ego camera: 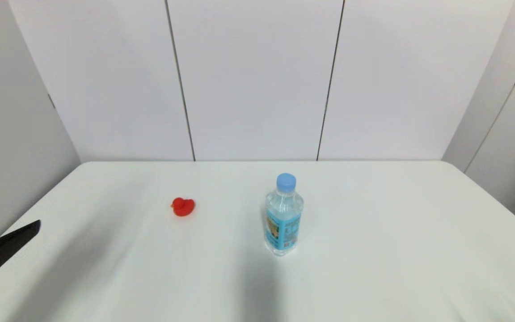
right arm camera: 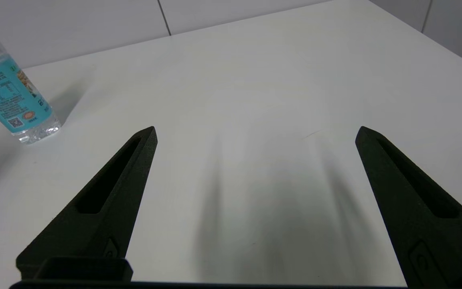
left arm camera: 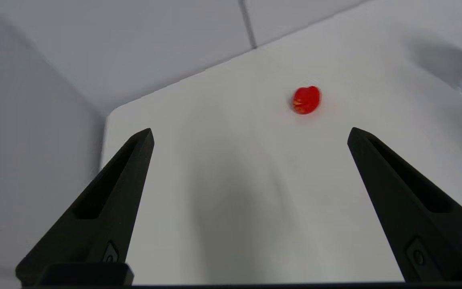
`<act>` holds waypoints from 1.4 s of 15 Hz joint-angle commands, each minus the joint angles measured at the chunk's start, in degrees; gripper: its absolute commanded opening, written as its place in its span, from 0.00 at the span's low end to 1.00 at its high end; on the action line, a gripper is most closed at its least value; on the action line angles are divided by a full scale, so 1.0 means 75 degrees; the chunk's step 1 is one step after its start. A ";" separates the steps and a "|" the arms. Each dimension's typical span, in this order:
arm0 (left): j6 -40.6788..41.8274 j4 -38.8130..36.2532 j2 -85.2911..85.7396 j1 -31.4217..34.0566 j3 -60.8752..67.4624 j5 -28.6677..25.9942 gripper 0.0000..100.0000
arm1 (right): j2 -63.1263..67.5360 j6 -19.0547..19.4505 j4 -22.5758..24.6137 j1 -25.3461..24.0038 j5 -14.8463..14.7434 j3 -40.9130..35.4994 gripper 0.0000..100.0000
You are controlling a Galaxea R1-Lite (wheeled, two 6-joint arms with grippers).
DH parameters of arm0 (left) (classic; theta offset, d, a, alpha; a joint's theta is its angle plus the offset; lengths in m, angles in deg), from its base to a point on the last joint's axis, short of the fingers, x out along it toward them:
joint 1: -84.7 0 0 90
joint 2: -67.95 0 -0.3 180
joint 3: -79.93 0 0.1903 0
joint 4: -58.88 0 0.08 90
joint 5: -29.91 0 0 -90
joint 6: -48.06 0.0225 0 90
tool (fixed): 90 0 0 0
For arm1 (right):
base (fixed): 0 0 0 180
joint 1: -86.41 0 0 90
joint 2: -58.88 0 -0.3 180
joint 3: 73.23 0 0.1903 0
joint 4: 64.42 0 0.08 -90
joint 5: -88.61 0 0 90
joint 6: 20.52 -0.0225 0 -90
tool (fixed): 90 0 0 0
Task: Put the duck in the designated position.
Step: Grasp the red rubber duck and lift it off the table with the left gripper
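Observation:
The duck (ego camera: 183, 207), a tiny glossy red toy, sits on the white table (ego camera: 373, 277) left of centre; the left wrist view shows the duck (left arm camera: 306, 100) ahead of the fingers. My left gripper (left arm camera: 250, 134) is open, well short of the duck, with nothing between its fingers. In the head view only one black finger (ego camera: 5, 250) of it shows at the left edge. My right gripper (right arm camera: 256, 132) is open over bare table, out of the head view.
A clear water bottle (ego camera: 283, 215) with a blue cap and a blue label stands upright right of the duck; the bottle (right arm camera: 12, 98) shows in the right wrist view too. White wall panels (ego camera: 257, 80) close off the table's far edge.

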 commanded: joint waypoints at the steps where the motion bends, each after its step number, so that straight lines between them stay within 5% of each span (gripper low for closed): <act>1: 0.1330 0.0011 -0.2635 -0.0066 -0.0864 -0.2560 1.00 | 0.0010 -0.0010 -0.0002 -0.0002 -0.0002 0.0000 1.00; 5: 0.2045 -0.0001 -0.4416 -0.0054 -0.1321 -0.4353 1.00 | 0.0010 -0.0010 -0.0002 -0.0002 -0.0002 0.0000 1.00; 21: 0.2525 0.0046 -0.7768 0.0660 -0.2434 -0.4317 1.00 | 0.0010 -0.0010 -0.0002 -0.0002 -0.0002 0.0000 1.00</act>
